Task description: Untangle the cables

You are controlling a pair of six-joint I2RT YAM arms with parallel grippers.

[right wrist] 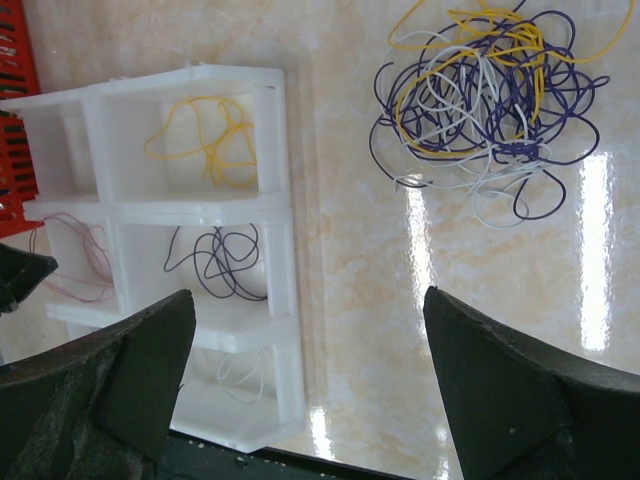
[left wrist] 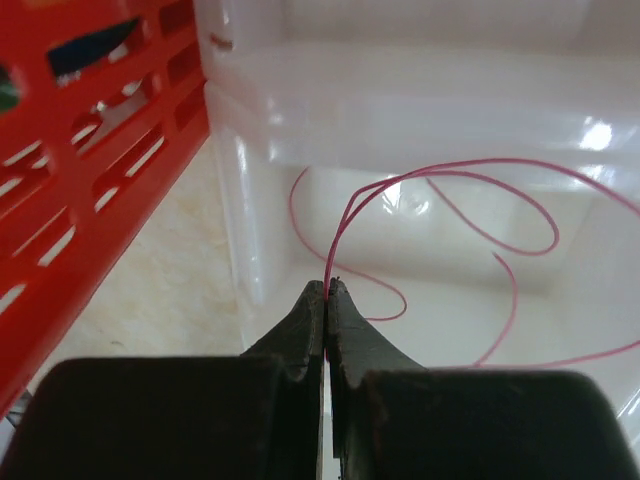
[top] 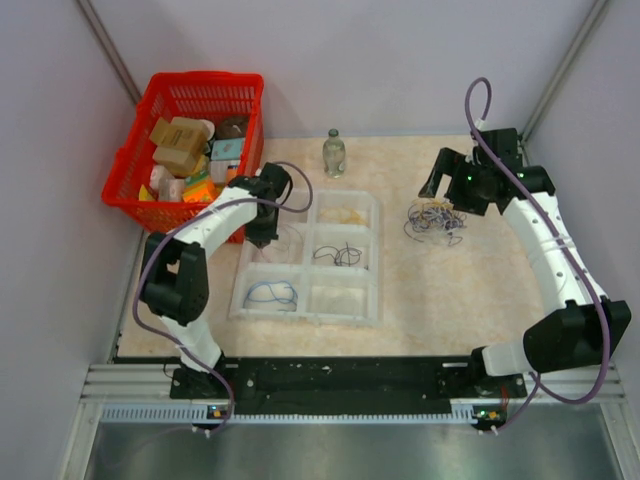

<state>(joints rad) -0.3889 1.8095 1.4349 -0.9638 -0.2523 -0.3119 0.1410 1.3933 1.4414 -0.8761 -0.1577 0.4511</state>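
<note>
Cables point(right wrist: 480, 90) just beyond right gripper point(right wrist: 308, 300)

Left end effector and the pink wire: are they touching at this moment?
Touching. The left wrist view shows the left end effector shut, with the pink wire pinched between its fingertips and looping away from them.

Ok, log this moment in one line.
left gripper: shut on pink wire at tray | right gripper: open, clear of cables | cables: tangled

Item count, tabletop.
One bunch of cables point(top: 436, 219), 2 o'clock; one tray point(top: 377, 255), six compartments; one red basket point(top: 205, 78), 10 o'clock; one bottle point(top: 334, 155).
</note>
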